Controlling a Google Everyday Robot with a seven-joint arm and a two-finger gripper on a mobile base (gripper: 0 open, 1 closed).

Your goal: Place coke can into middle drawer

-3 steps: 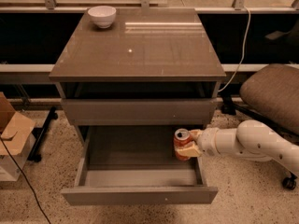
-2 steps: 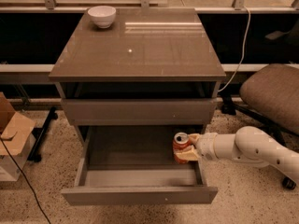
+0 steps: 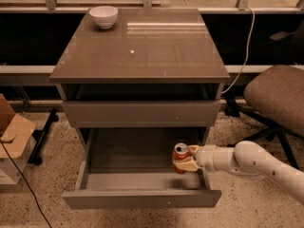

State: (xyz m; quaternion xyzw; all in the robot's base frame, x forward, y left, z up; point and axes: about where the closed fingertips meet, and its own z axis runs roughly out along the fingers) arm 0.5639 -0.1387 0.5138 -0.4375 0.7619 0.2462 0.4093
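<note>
1. The coke can (image 3: 180, 158) stands upright in the right part of the middle drawer (image 3: 142, 199), close to its right side wall. Its silver top faces up. Whether its base rests on the drawer's grey floor cannot be told.
2. The gripper (image 3: 188, 157) is at the can's right side. Its jaws are closed around the can, with one pale finger (image 3: 193, 149) near the rim and the other lower on the red body.
3. The middle drawer is pulled well out of the cabinet (image 3: 142, 51). Its flat front, which carries a tiny pale dot, is nearest the camera. The floor of the drawer left of the can is bare and smooth.
4. Above it is a closed drawer front (image 3: 142, 113), and over that a dark open slot under the cabinet's glossy brown top.
5. A white bowl (image 3: 103, 16) sits at the top's back left corner, well apart from the can.
6. The white arm (image 3: 256, 163) reaches in from the lower right, roughly level, crossing over the drawer's right wall.
7. A padded office chair (image 3: 280, 96) stands just right of the cabinet, behind the arm, and a white cable (image 3: 247, 51) hangs beside it.
8. On the speckled floor at the left lie a cardboard box (image 3: 13, 132) and a black cable (image 3: 23, 184).
</note>
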